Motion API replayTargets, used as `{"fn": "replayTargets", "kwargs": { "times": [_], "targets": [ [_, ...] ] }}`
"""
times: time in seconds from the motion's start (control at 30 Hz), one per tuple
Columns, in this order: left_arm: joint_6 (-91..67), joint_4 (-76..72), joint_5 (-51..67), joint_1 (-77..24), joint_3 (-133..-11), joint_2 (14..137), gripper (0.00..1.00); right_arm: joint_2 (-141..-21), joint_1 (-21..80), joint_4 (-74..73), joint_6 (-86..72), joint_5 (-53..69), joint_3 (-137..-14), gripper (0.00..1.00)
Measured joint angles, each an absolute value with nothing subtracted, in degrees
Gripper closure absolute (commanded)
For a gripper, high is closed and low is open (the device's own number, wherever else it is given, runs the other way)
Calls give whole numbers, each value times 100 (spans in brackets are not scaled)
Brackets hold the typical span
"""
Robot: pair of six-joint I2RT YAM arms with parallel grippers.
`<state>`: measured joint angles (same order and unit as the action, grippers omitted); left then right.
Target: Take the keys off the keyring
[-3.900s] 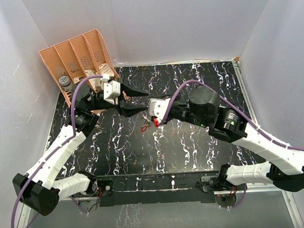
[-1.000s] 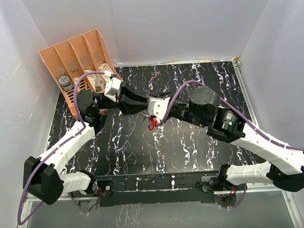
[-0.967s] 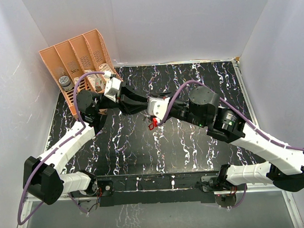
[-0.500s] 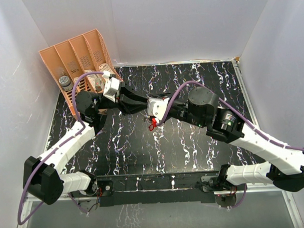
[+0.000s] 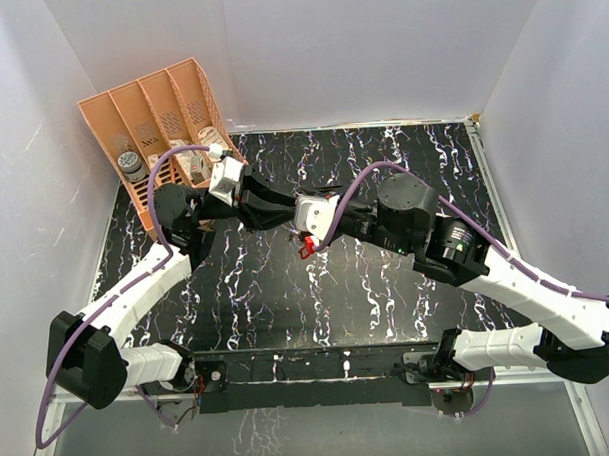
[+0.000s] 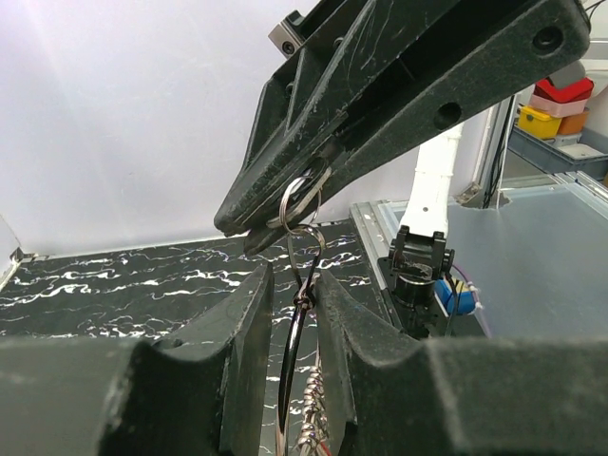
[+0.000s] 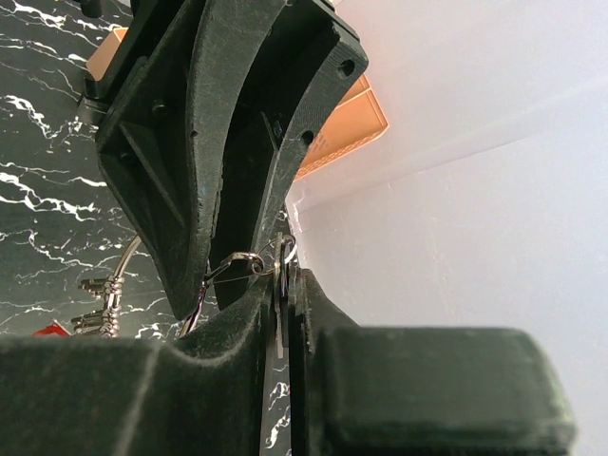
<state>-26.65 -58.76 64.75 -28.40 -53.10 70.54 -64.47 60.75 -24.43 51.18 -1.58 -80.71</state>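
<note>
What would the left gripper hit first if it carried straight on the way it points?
Most likely the right gripper, its tips just ahead of the left gripper, with the keyring between them; depth is unclear.

In the left wrist view the keyring (image 6: pixel 285 408) and a silver chain (image 6: pixel 312 432) run off the bottom edge, and whether the left gripper (image 6: pixel 295 285) presses the wire or merely straddles it cannot be told. The thin metal piece (image 7: pixel 278 318) pinched edge-on in the right gripper (image 7: pixel 283 290) is too narrow to call key or ring. From above, the grippers cover the ring.
</note>
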Motion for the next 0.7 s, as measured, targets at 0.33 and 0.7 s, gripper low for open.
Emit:
{"fn": "replayTargets", "kwargs": {
  "times": [0.33, 0.7],
  "targets": [
    [-2862, -6270, 6407, -2862, -5256, 7091, 84, -6440, 6075, -2414, 5116, -161, -8062, 92],
    [-3068, -6512, 6401, -2862, -5256, 7255, 100, -6392, 6073, -2410, 5116, -207, -8001, 92]
  ]
}}
